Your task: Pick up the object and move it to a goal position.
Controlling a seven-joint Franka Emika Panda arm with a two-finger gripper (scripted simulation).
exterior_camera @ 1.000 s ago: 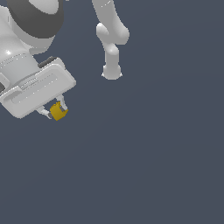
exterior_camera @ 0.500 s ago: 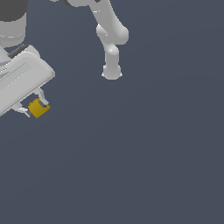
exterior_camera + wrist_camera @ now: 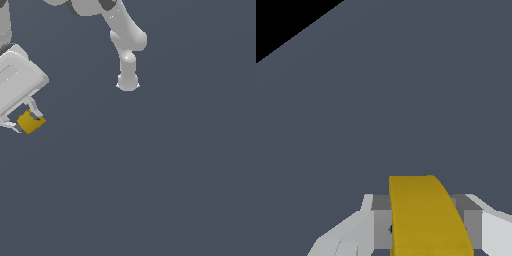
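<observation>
**Object held, goal nowhere in sight**

Object (image 3: 30,122) is sitting between our fingers, and we are seeing the gripper (image 3: 25,121) closed on it at the far edge of the exterior view's left. The two thin fingers (image 3: 33,106) are flanking the mustard-yellow block, and in the wrist view the same block (image 3: 426,215) is filling the space between the pale pads, so we are treating the hold as firm. Whether the piece is clear of the dark floor (image 3: 150,190) we are not able to say for sure, since no shadow is showing beneath it; it is probably lifted.

Moving outward, the white hand body is tilting above the fingers, and the arm's base (image 3: 128,82) is standing well apart toward the exterior view's right.

No goal marker is appearing in either view. For the carry, we are judging that a steady, unhurried sweep with the grip pressure unchanged is best, keeping the wrist angle fixed so the small block is not twisting between the pads.
</observation>
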